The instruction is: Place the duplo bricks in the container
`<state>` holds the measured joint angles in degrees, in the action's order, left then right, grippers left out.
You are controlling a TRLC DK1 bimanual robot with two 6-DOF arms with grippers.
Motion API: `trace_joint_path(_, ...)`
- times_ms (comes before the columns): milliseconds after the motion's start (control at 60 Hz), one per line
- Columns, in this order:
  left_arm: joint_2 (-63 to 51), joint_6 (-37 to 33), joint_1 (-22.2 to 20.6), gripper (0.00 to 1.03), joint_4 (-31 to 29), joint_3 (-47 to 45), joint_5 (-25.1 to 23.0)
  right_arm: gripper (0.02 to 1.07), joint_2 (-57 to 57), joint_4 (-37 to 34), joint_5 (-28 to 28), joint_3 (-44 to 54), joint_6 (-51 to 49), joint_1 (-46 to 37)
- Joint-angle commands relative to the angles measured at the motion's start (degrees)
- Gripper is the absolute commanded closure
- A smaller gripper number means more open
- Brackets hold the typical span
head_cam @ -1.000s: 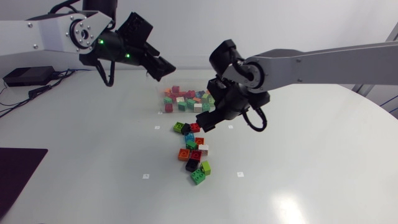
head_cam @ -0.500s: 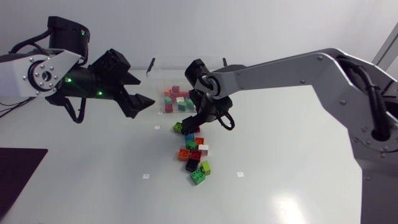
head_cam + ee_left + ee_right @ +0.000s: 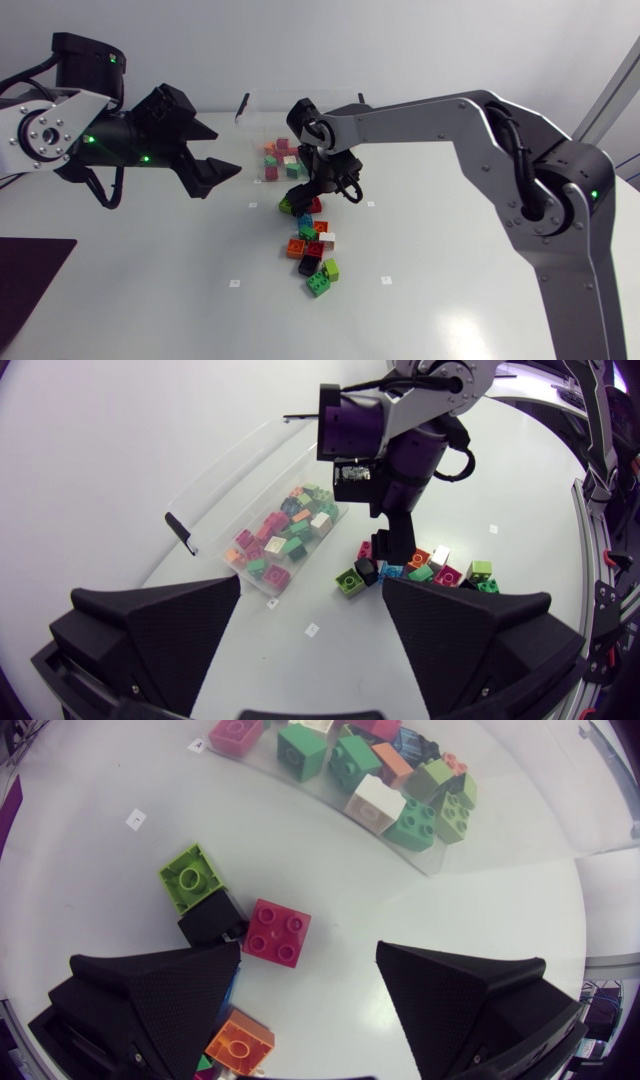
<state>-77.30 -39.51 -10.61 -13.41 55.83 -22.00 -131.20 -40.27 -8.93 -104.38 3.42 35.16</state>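
Many multicoloured duplo bricks (image 3: 296, 248) lie loose; left tool (image 3: 312, 590) and right tool (image 3: 308, 950) gape open.

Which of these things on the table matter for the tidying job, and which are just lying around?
For the job:
loose duplo bricks
clear container, partly filled

Just lying about:
small white markers
dark mat

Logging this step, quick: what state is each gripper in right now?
Left gripper: open, holding nothing.
Right gripper: open, empty, above the loose duplo bricks.
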Motion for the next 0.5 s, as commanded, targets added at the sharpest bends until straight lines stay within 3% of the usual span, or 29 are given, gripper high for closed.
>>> trace_joint_path(0, 1.8, -1.2, 0.5, 0.04, -0.3, -1.6, -0.4, 0.09, -2.3, -1.5, -0.5, -1.8, 1.5, 0.4)
trace_joint_path(417, 4.2, -1.5, 1.3, 0.04, -1.2, -4.0, -0.4, 0.18, -7.2, -6.0, 0.0, -8.7, 2.2, 1.4)
trace_joint_path(483, 4.4, -1.5, 1.3, 0.04, -1.4, -4.0, -0.4, 0.29, -7.5, -6.1, 0.0, -9.2, 2.5, 1.4)
